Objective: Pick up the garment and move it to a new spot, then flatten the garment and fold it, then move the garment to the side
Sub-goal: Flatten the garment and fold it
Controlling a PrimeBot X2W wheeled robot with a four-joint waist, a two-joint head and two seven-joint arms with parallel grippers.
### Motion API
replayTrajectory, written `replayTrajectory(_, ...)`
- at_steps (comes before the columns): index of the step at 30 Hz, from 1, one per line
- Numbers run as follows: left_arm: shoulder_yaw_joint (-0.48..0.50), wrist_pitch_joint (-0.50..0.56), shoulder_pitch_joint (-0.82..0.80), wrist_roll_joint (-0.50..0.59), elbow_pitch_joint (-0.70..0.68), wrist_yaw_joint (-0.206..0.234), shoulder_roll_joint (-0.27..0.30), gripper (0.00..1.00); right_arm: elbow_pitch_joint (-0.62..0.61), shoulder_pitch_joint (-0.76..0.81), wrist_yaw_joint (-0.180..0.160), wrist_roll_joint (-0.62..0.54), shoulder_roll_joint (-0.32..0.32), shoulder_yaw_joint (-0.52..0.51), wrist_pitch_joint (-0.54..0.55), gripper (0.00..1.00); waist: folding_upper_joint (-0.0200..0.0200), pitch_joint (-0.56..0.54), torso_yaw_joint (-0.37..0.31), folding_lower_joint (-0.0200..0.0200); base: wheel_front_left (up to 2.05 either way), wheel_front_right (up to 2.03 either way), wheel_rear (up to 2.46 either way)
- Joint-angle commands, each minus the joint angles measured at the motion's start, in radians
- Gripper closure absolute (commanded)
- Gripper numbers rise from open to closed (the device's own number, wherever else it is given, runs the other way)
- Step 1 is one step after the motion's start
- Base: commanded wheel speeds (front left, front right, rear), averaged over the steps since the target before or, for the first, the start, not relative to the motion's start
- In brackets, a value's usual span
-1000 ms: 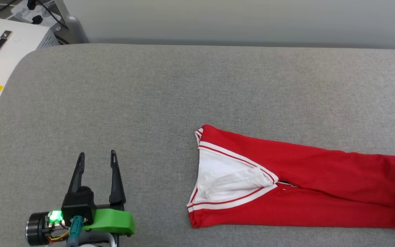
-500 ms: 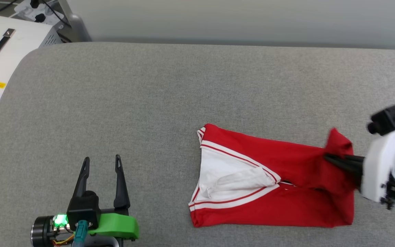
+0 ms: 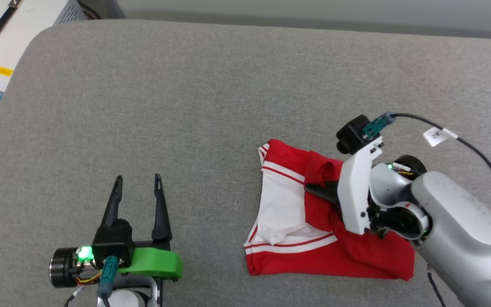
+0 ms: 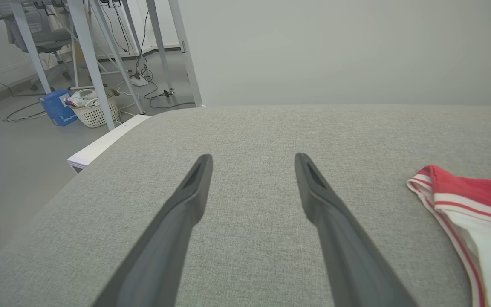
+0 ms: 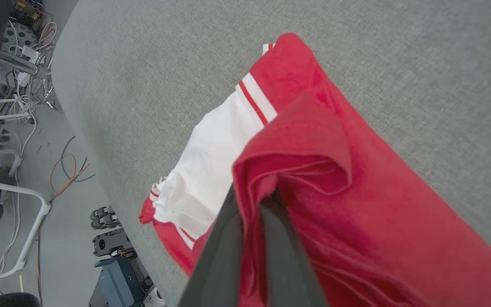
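The right end effector (image 3: 309, 186) grips a red fold of the garment (image 3: 356, 256) tight, above its white part; the rest lies on the grey tabletop (image 3: 186, 85). The left end effector (image 3: 137, 179) stands wide open, empty.

We see bright, flat, diffuse light. Shadows on the table (image 3: 211, 106) are faint and soft-edged. Head view sharp. Wrist views bend at edges; left hand (image 4: 252, 157) and right hand (image 5: 252, 197) fingers go soft near the lens, the right ones against the garment (image 5: 369, 221).
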Motion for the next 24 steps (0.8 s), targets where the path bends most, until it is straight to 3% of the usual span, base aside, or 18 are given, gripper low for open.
replayTrajectory(1, 0.005, -0.006, -0.024, 0.015, 0.005, -0.007, -0.009, 0.0, 0.037, -0.018, -0.001, -0.019, 0.012, 0.015, -0.028, 1.0, 0.0, 0.024, 0.019, 0.0, 0.0, 0.0, 0.0)
replayTrajectory(8, 0.025, -0.006, -0.031, 0.033, 0.028, -0.027, -0.031, 0.0, 0.168, -0.001, -0.001, -0.023, 0.046, 0.107, -0.142, 1.0, 0.0, 0.019, 0.025, 0.0, 0.0, 0.0, 0.0)
replayTrajectory(9, 0.029, -0.006, -0.027, 0.034, 0.032, -0.029, -0.033, 0.0, 0.169, 0.003, -0.001, -0.018, 0.046, 0.109, -0.172, 0.6, 0.0, 0.011, 0.022, 0.0, 0.0, 0.0, 0.0)
replayTrajectory(10, 0.034, -0.006, -0.022, 0.036, 0.037, -0.031, -0.033, 0.0, 0.165, 0.009, -0.001, -0.011, 0.044, 0.111, -0.208, 0.0, 0.0, 0.001, 0.018, 0.0, 0.0, 0.0, 0.0)
replayTrajectory(15, 0.056, -0.006, 0.003, 0.044, 0.044, -0.04, -0.032, 0.0, 0.097, 0.036, -0.001, -0.016, -0.01, 0.117, -0.372, 0.0, 0.0, -0.05, -0.011, 0.0, 0.0, 0.0, 0.0)
replayTrajectory(20, 0.079, -0.006, 0.025, 0.049, 0.047, -0.05, -0.029, 0.0, 0.041, 0.066, -0.001, -0.088, -0.083, 0.018, -0.595, 0.0, 0.0, -0.089, -0.052, 0.0, 0.0, 0.0, 0.0)
replayTrajectory(24, 0.091, -0.006, 0.041, 0.053, 0.049, -0.057, -0.026, 0.0, 0.062, 0.111, -0.001, -0.213, -0.097, -0.106, -0.75, 0.0, 0.0, -0.119, -0.084, 0.0, 0.0, 0.0, 0.0)
